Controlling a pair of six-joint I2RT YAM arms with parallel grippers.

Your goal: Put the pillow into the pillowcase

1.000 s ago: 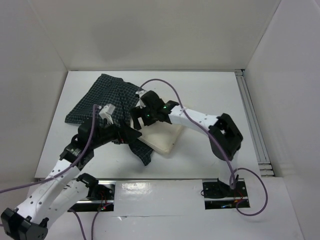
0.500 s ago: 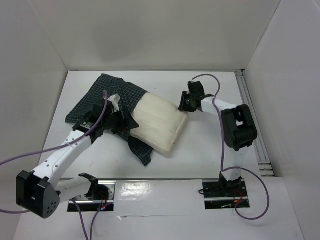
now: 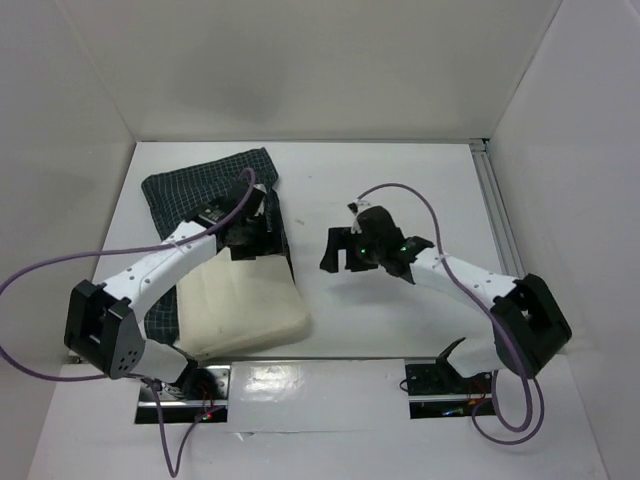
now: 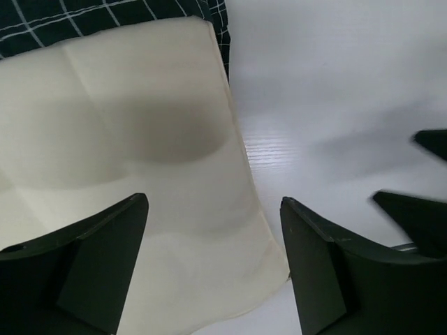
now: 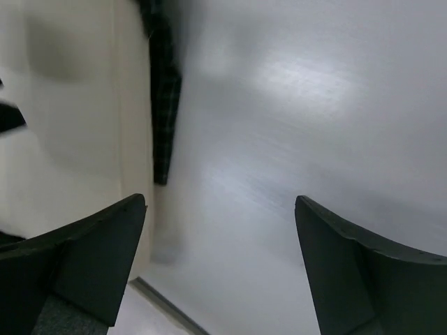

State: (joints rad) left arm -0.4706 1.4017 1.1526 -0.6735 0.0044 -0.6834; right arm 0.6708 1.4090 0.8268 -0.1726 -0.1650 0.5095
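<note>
The cream pillow (image 3: 240,310) lies flat at the near left of the table. The dark checked pillowcase (image 3: 200,190) lies behind it, and a narrow strip of it (image 3: 283,245) runs down the pillow's right side. My left gripper (image 3: 252,245) hovers open over the pillow's far right corner, holding nothing. In the left wrist view the pillow (image 4: 126,139) fills the space under the open left gripper (image 4: 213,237), with the pillowcase (image 4: 105,17) at the top edge. My right gripper (image 3: 338,262) stands open over bare table right of the pillow. In the right wrist view this gripper (image 5: 220,244) is empty, with the pillow (image 5: 70,105) and the pillowcase strip (image 5: 164,105) at the left.
White walls close in the table (image 3: 400,190) at the back and on both sides. A metal rail (image 3: 505,240) runs along the right edge. The arms' base plates (image 3: 440,385) sit at the near edge.
The pillow has shifted to the near left and the pillowcase now lies mostly behind it. The left gripper now stands over the pillow's far right corner. The right gripper drew back off the pillow.
</note>
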